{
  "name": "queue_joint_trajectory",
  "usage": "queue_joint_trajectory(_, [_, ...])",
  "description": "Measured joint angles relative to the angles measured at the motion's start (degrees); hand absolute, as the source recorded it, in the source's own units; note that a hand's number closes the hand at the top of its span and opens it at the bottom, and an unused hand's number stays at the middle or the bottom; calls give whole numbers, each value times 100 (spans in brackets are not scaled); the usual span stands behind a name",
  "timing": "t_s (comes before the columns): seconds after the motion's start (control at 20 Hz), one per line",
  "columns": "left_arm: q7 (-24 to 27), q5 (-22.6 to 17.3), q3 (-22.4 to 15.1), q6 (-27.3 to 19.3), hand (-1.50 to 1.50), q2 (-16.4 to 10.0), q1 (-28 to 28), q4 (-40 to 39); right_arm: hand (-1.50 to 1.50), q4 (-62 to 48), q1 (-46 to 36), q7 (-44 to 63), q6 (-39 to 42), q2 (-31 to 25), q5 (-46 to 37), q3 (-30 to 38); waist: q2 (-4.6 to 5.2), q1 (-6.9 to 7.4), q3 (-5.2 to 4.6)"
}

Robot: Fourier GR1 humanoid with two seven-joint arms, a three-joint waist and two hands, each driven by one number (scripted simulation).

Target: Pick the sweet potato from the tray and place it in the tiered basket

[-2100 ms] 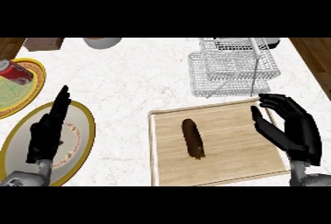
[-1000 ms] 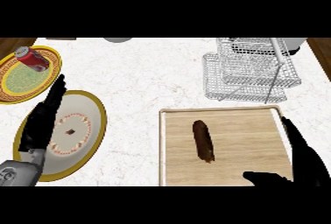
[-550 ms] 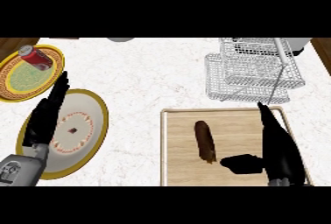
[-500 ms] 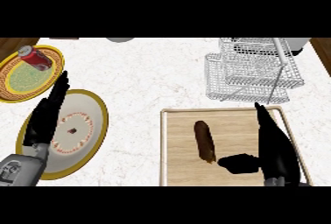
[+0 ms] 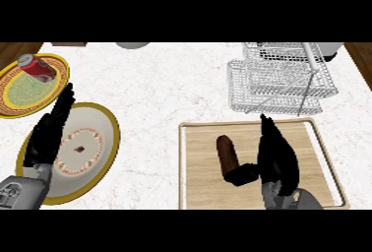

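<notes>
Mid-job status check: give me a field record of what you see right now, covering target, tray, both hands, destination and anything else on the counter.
target: sweet potato, lying lengthwise on the tray, not lifted
tray: wooden tray, lower right of the counter
right hand: right hand open, fingers straight, just right of the sweet potato, thumb at its near end
left hand: left hand open, resting over the yellow-rimmed plate
destination: tiered basket, wire, beyond the tray
other: red can on a green plate, far left
</notes>
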State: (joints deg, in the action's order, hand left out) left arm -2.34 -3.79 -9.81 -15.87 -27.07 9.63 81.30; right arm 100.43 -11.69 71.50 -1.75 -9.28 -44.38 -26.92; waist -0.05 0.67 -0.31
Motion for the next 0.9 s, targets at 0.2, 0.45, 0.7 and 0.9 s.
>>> queue_joint_trajectory(0.2, [56,-4,70,20,0,22,-19,-87,-150,-156,-67,-9,308,461,-395,91,-9,-55,6])
queue_joint_trajectory(0.45, [39,36,107,19,0,45,21,-116,-150,-275,-59,0,627,730,-894,49,-17,-76,11])
queue_joint_trajectory(0.7, [38,65,124,56,0,67,4,-64,-150,-347,-73,11,849,809,-1216,8,-16,-65,16])
queue_joint_trajectory(0.9, [85,90,159,74,0,106,25,-136,-150,-434,-152,7,960,828,-1258,30,-9,-59,17])
